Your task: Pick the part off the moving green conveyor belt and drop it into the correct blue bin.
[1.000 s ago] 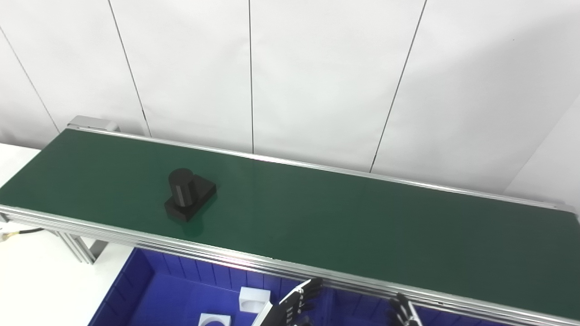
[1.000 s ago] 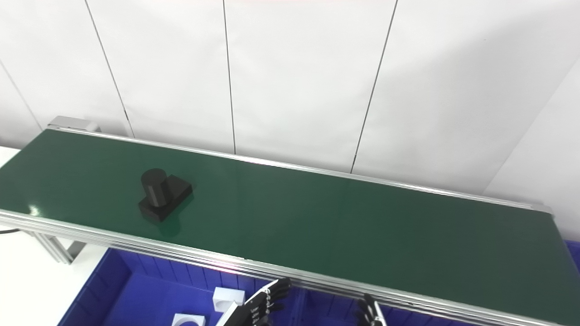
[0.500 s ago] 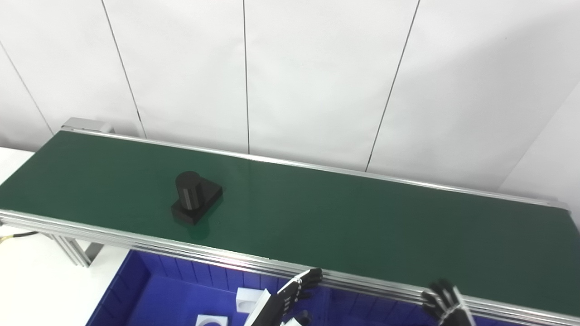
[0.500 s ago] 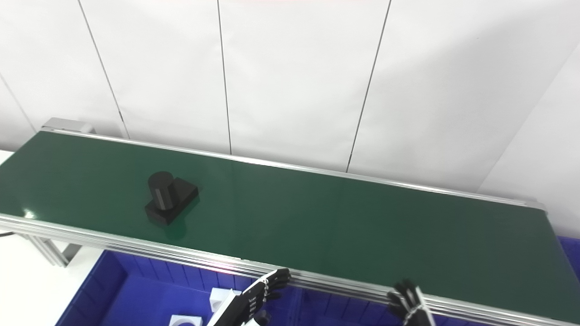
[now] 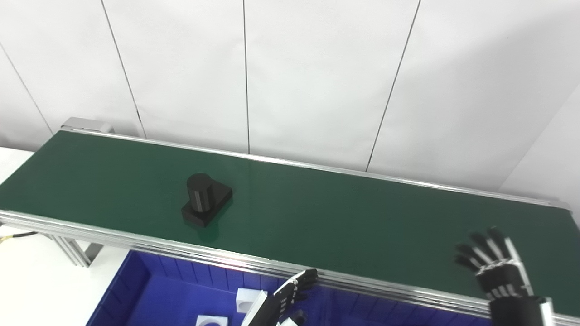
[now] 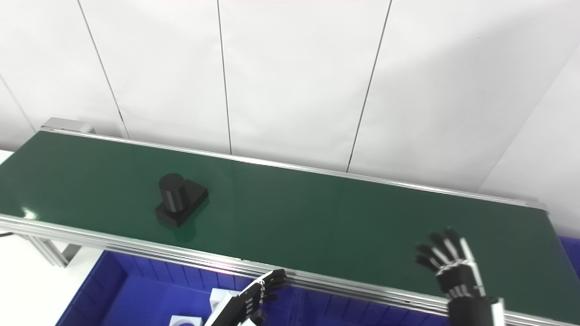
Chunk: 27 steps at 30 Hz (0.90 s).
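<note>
The right robot hand (image 5: 496, 267) is raised with fingers spread, while the left robot hand (image 5: 290, 294) stays low, fingers extended.

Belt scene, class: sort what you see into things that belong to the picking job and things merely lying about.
Job:
black part on the belt
blue bin below the belt's near edge
right hand, open, raised over the belt
left hand, open, low over the bin

Lying about:
white blocks in the bin
wall panels
cable at far left

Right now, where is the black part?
The black part sits on the left half of the green belt, nearer its front rail, far left of the raised right hand.
</note>
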Available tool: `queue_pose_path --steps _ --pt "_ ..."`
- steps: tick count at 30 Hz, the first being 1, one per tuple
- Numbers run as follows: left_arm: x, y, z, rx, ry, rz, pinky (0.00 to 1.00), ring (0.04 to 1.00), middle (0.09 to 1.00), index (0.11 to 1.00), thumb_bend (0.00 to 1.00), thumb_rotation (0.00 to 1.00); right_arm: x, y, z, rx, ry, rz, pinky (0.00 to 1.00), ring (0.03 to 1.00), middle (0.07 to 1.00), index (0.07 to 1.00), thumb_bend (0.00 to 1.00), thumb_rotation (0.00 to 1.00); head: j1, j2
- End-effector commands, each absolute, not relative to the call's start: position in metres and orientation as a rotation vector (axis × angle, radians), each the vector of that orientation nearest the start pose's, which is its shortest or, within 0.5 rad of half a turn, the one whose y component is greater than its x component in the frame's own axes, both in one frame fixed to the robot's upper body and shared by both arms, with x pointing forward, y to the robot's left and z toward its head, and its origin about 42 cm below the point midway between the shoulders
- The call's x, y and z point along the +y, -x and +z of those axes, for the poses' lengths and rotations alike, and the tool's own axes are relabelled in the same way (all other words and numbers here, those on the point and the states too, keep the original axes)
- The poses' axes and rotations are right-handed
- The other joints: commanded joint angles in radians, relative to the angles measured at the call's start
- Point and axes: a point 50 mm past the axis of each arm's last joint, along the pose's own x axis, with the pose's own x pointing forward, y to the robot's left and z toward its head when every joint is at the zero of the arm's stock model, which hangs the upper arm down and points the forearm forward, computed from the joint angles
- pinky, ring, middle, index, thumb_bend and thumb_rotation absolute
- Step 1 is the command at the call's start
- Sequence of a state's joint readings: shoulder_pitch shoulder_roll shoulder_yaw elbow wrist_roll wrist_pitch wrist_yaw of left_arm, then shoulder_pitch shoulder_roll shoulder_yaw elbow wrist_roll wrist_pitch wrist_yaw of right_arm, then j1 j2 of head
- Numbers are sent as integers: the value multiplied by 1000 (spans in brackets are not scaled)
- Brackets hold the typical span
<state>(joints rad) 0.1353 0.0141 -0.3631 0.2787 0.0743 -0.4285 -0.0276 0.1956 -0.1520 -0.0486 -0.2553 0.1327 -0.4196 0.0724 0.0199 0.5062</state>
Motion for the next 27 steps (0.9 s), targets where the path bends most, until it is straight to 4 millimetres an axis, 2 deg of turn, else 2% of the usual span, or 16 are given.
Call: queue_pose_path --steps 1,6,13,16,19,24,27 --pt "115 -210 28 -103 -18 -406 862 896 891 892 791 881 -273 -220 166 -547 69 31 720 783 858 921 910 993 1 0" --pt "110 -207 30 -107 -12 -411 846 887 881 886 795 885 -273 -235 163 -521 68 51 762 796 855 915 905 923 10 7" --pt "108 -203 29 -104 -11 -423 853 894 883 885 808 900 -272 -264 156 -510 130 90 758 797 854 911 889 914 12 11" --pt "108 -202 30 -105 -9 -421 860 893 883 885 803 895 -271 -280 154 -499 159 109 754 807 882 947 871 921 17 12" --pt "106 -201 29 -100 -4 -423 860 892 885 884 807 892 -266 -295 154 -489 182 137 751 820 902 969 843 920 38 11" --pt "104 -200 28 -94 15 -429 869 900 890 883 811 873 -255 -311 154 -477 164 174 746 843 923 969 792 862 44 14" --pt "103 -201 30 -100 15 -430 862 899 888 885 812 873 -239 -326 157 -464 152 207 750 850 925 964 827 860 48 13"
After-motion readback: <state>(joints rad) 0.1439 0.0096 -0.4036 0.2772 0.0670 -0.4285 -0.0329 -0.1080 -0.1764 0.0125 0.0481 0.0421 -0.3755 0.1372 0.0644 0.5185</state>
